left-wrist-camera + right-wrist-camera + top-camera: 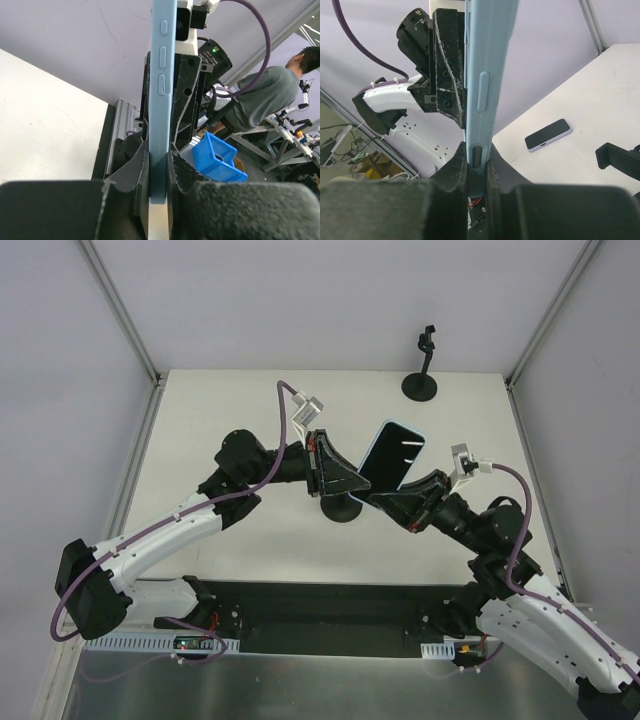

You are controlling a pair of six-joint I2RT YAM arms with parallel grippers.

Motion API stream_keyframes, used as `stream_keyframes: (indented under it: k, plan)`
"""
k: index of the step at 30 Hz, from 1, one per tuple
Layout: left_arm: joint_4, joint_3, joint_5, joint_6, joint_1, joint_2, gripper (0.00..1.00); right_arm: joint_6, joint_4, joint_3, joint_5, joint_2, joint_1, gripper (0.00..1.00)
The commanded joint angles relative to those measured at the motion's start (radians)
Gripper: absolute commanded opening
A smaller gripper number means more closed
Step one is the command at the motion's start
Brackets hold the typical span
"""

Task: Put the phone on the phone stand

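A phone in a light blue case (pixel 393 453) is held tilted above the middle of the table by both grippers. My left gripper (pixel 335 472) is shut on its left edge and my right gripper (pixel 400 498) is shut on its lower right edge. In the left wrist view the phone's edge (pixel 162 75) stands between my left gripper's (pixel 159 150) fingers. In the right wrist view the phone (pixel 485 75) stands the same way in my right gripper (pixel 477 150). A black phone stand (pixel 422 380) with a round base stands at the back right, away from both grippers.
A black round base (pixel 342 508) lies on the table just below the two grippers. A second phone with a dark screen (pixel 547 135) lies flat on the table in the right wrist view, beside a black clamp-like part (pixel 620 162). A blue bin (pixel 217 157) is off the table.
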State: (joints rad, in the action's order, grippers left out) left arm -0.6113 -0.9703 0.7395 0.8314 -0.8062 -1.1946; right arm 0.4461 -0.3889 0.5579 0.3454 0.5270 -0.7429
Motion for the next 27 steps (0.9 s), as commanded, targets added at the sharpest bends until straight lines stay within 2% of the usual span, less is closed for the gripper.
stream_keyframes:
  k: [1,2,3,4,6,7,10,13,19,27]
  plan:
    - [-0.049,-0.028,0.015,0.009,-0.019,0.046,0.19,-0.059,-0.018,0.016,-0.005,-0.002,0.004,0.01]
    - [0.005,-0.044,0.014,-0.062,-0.019,0.053,0.32,-0.088,0.007,0.022,0.001,-0.004,0.004,0.01]
    - [0.144,-0.079,0.008,-0.104,-0.019,0.062,0.58,-0.110,0.022,0.026,0.013,-0.007,0.004,0.01]
    - [0.213,-0.100,0.000,-0.148,-0.018,0.081,0.69,-0.124,0.039,0.025,0.026,-0.009,0.004,0.01]
    - [0.333,-0.167,-0.014,-0.254,-0.013,0.090,0.74,-0.156,0.062,0.023,0.052,-0.016,0.002,0.00]
    - [0.413,-0.194,0.003,-0.273,-0.007,0.078,0.74,-0.164,0.062,0.025,0.073,-0.015,0.004,0.00]
    - [0.485,-0.277,0.121,-0.269,0.039,0.032,0.66,-0.191,0.071,0.054,0.164,0.008,0.002,0.00]
    - [0.486,-0.301,0.218,-0.222,0.078,0.009,0.61,-0.217,0.137,0.105,0.236,0.027,0.002,0.00]
    - [0.496,-0.320,0.323,-0.256,0.081,-0.016,0.56,-0.236,0.222,0.148,0.296,0.065,0.004,0.00]
    - [0.640,-0.375,0.276,-0.341,0.081,-0.039,0.38,-0.239,0.223,0.151,0.299,0.080,0.004,0.01]
